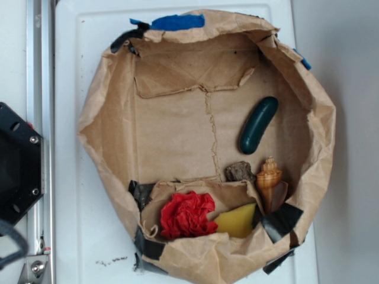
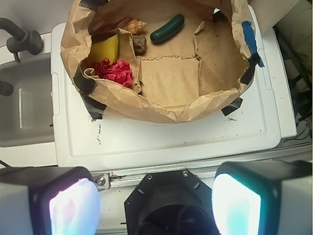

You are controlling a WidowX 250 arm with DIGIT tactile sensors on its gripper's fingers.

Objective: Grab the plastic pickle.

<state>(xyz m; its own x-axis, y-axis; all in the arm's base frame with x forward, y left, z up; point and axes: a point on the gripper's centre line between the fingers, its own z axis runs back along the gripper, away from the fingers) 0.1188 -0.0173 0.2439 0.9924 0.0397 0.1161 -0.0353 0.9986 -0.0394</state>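
You see a white plastic tabletop [image 1: 77, 118] with a raised rim, lit evenly from above. A silver metal rail [image 1: 38, 89] runs along one edge. A grey plastic utility sink [image 2: 24, 107] with a dark faucet [image 2: 22, 39] sits just beside the table.

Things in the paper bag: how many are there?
5. The plastic pickle lies alone; rock and seashell sit below it; red cloth and yellow sponge share the pocket. More may hide.
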